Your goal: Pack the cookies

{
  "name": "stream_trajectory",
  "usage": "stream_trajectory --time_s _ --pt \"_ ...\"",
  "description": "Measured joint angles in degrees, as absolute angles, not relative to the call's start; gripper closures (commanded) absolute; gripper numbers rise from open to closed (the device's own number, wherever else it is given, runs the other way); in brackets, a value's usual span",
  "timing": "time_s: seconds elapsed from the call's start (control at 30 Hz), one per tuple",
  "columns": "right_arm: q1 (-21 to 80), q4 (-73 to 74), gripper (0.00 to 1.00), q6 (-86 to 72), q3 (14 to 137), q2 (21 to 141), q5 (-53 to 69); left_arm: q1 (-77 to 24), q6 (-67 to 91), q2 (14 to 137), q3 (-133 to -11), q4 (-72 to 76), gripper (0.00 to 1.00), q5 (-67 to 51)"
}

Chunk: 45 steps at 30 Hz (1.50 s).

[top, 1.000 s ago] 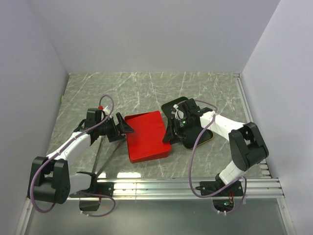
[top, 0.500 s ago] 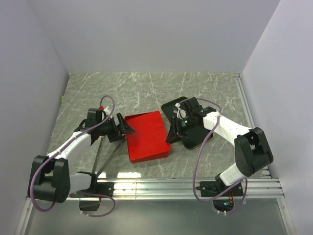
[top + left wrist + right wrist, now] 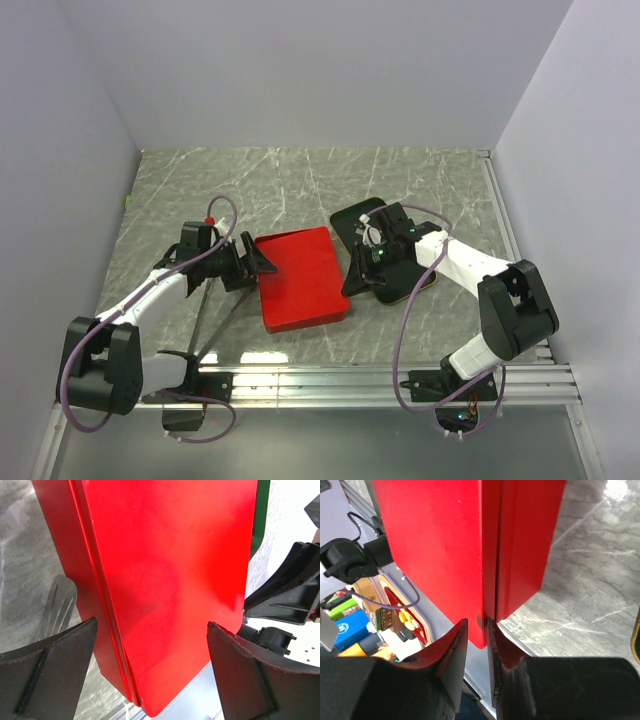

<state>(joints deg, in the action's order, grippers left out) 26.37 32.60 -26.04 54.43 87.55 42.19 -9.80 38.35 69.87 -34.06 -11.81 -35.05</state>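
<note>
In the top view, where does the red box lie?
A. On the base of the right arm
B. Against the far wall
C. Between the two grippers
C: the red box lies with the left gripper at its left edge and the right gripper at its right edge.

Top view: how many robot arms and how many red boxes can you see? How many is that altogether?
robot arms: 2 (left arm, right arm)
red box: 1
total: 3
</note>
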Motion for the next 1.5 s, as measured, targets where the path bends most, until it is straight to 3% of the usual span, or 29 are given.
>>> stream_trajectory --time_s 0.83,1.5 --pt "26.7 28.6 0.73 -29.5 54.0 93.7 42.2 -11.5 38.3 70.7 -34.1 -11.8 0.07 -33.6" --pt "26.4 26.7 0.76 -33.3 62.0 101.4 42.2 -11.4 36.7 73.8 -34.5 -11.8 0.01 -31.4"
